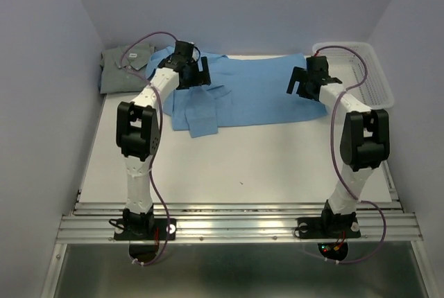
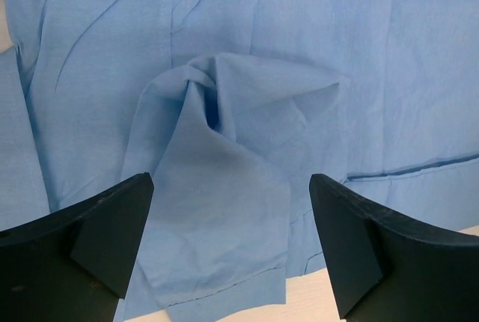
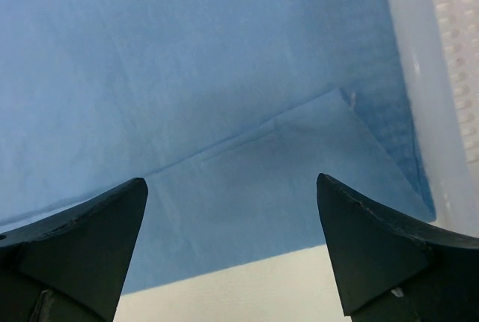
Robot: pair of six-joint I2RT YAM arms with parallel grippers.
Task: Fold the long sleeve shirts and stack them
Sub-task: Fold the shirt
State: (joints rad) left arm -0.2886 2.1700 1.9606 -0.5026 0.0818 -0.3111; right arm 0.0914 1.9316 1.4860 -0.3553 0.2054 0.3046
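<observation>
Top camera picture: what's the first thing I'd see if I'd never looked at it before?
The big light blue shirt spread across the far middle of the table grabs the eye. Both robot arms lean over it, left gripper and right gripper open above the cloth. A grey-green shirt sits folded in the far left corner, a white mesh basket far right.

The left arm (image 1: 139, 128) and right arm (image 1: 361, 135) stretched forward; the left claw (image 2: 232, 183) and right claw (image 3: 232, 183) hung, jaws spread wide.
</observation>
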